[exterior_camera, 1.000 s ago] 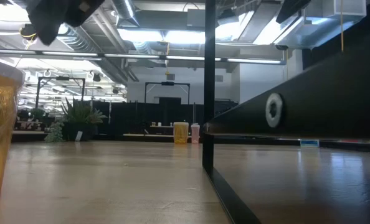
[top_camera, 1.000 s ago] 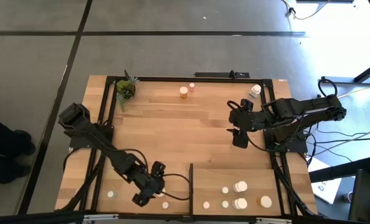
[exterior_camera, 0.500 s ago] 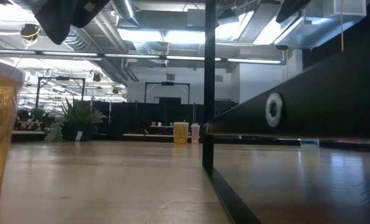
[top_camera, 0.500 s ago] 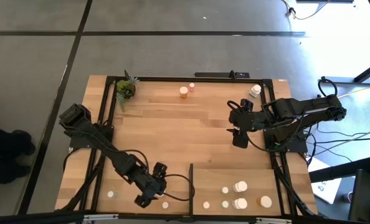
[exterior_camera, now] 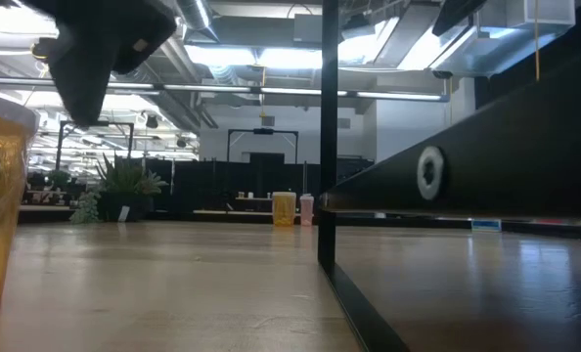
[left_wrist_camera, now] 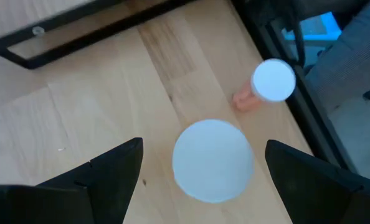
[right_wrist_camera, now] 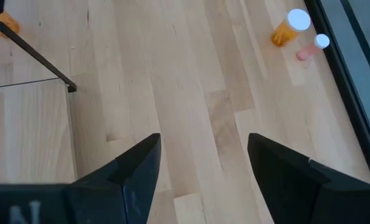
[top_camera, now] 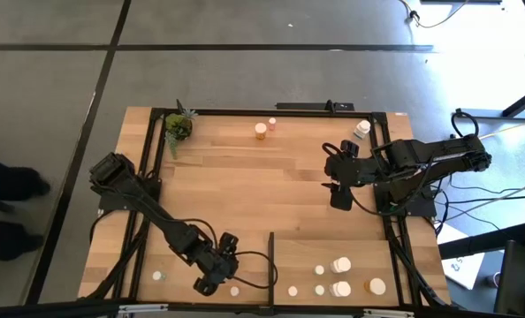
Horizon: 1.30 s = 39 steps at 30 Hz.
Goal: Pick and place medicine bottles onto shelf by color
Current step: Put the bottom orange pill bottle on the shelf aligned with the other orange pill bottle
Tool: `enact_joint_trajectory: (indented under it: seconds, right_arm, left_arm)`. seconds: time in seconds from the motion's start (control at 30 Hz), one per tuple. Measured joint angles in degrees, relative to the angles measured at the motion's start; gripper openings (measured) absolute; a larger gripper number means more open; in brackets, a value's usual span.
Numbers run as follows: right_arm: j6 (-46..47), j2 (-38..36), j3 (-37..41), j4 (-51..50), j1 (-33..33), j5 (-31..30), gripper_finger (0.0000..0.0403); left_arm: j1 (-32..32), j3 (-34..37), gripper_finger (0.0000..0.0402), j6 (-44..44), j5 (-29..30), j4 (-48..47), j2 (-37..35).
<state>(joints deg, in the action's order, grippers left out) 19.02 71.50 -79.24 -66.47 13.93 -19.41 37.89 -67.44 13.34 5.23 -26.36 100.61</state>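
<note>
Hovering at the high view's bottom left, the left claw (left_wrist_camera: pixel 197 171) gapes over a white-capped bottle (left_wrist_camera: pixel 213 160), probably about to descend and clench.

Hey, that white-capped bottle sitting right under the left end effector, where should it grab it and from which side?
Come straight down from above. The bottle stands upright with its round white cap facing up, centred between the open fingers of the left end effector. Close on the cap's sides or the body just beneath, hedging since the body is hidden.
</note>
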Motion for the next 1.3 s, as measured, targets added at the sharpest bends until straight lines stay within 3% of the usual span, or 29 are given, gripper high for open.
enact_joint_trajectory:
  seconds: [1.3]
  right_arm:
    - [-0.04,0.00,0.00,0.30,0.00,-0.01,0.0242]
  left_arm:
    - [-1.04,-0.02,0.0331,2.78,0.02,0.17,3.39]
